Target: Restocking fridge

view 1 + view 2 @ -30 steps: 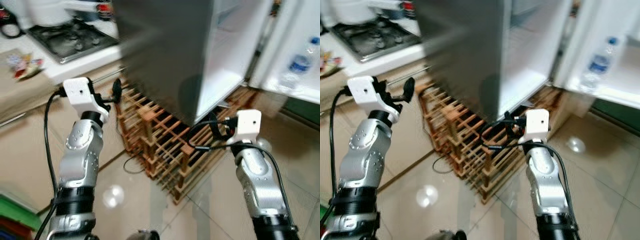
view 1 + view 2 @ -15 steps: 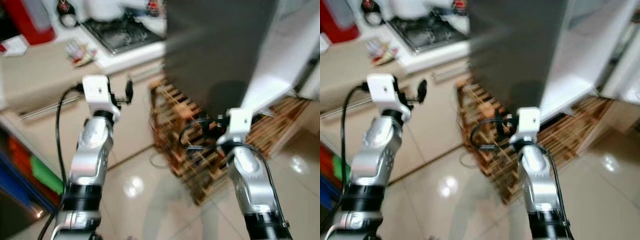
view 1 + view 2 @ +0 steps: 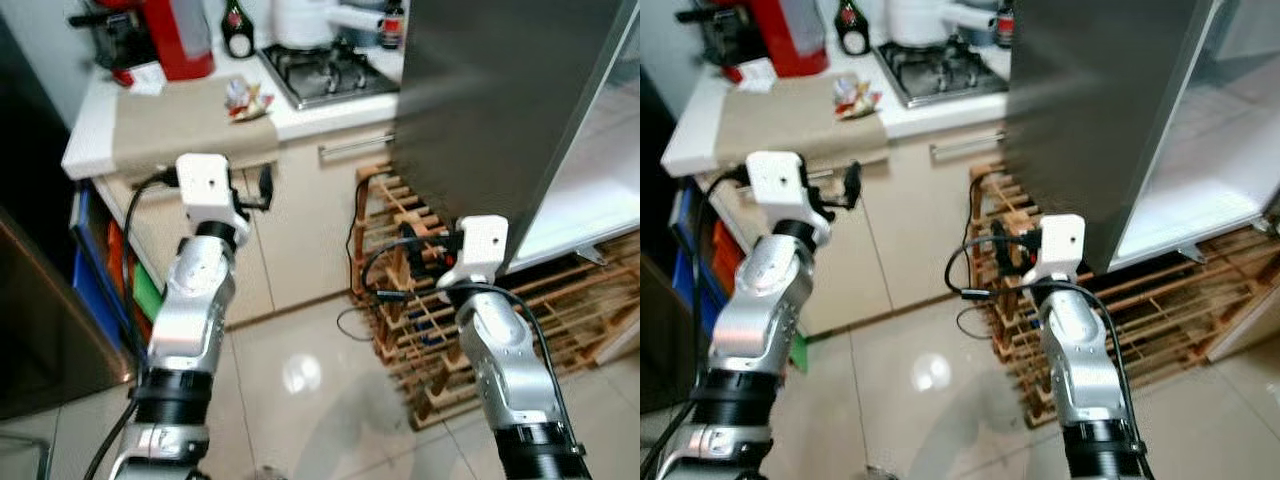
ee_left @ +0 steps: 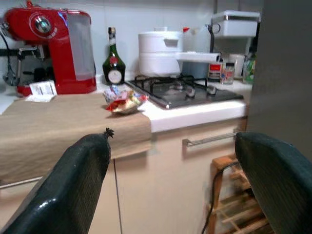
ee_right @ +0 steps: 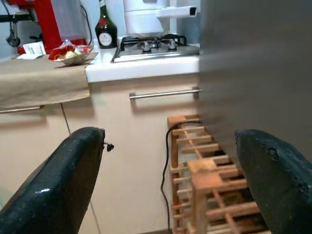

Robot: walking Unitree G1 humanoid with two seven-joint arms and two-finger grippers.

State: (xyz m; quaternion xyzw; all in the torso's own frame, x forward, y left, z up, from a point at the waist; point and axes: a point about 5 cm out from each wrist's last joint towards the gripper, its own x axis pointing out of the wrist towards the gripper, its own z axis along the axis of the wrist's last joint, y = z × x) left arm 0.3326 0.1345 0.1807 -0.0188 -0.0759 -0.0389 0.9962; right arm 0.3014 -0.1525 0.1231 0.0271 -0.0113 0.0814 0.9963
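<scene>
— So where's the fridge point(image 3: 500, 110)?
— At right, grey side facing us, standing on a wooden wine rack point(image 3: 420, 310).
— And the pincers?
— Left pincer point(image 4: 170, 185) and right pincer point(image 5: 170, 180) both spread, empty, raised before the counter point(image 3: 170, 125).

Grey fridge point(image 3: 490, 100) over wooden rack point(image 3: 440, 300), hob point(image 3: 325, 75), red machine point(image 3: 175, 35)

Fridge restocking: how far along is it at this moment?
Done: the fridge already stands open, its visible interior bare. In hand: nothing; the left gripper and right gripper are open and empty. Left: fetching items, perhaps from the counter, then loading them.
</scene>
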